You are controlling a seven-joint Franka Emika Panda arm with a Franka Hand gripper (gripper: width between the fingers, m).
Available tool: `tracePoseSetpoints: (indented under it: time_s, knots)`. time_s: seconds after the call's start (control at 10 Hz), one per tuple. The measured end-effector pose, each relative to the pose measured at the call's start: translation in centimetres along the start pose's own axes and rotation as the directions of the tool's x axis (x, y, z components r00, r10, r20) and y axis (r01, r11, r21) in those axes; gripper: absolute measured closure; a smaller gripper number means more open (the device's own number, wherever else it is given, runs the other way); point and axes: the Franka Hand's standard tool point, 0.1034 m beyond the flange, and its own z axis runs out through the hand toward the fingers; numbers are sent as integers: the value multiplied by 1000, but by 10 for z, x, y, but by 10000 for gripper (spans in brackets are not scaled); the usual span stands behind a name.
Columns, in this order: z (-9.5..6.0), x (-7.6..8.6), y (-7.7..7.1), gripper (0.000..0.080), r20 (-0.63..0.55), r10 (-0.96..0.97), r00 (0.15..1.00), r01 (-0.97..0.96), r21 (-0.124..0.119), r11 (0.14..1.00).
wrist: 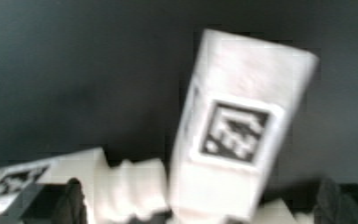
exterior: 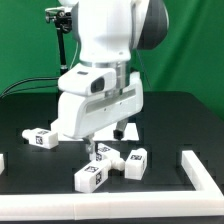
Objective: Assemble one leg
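Several white legs with black-and-white tags lie on the black table. One leg point(exterior: 41, 138) lies apart toward the exterior view's left. One leg point(exterior: 92, 177) lies nearest the front, and two more point(exterior: 135, 160) sit close together beside it. My gripper point(exterior: 96, 148) is low over this cluster, and its dark fingertips show below the arm's white body in the exterior view. In the wrist view a leg point(wrist: 240, 115) with a square tag stands between my dark fingers point(wrist: 48, 202). A second leg's ribbed end point(wrist: 126, 185) lies against it. My gripper point(wrist: 197, 208) is open, its fingers wide of the leg.
A white L-shaped bar point(exterior: 197, 168) lies at the exterior view's right, near the table's front edge. A small white piece point(exterior: 2, 160) shows at the left edge. A green backdrop stands behind the table.
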Motion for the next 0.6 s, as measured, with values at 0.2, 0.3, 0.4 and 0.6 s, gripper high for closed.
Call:
tracePoseSetpoints:
  time_s: [0.2,0.3,0.4,0.6]
  knots:
    - [15,-12,-11,150,17,26,1000,-27,19,999]
    - [21,-16,-7,150,11,4,1000,-5,17,1000]
    - [26,-20,-6,150,16,10,1000,-10,23,1000]
    - [36,-22,-10,150,26,21,999,-22,35,999]
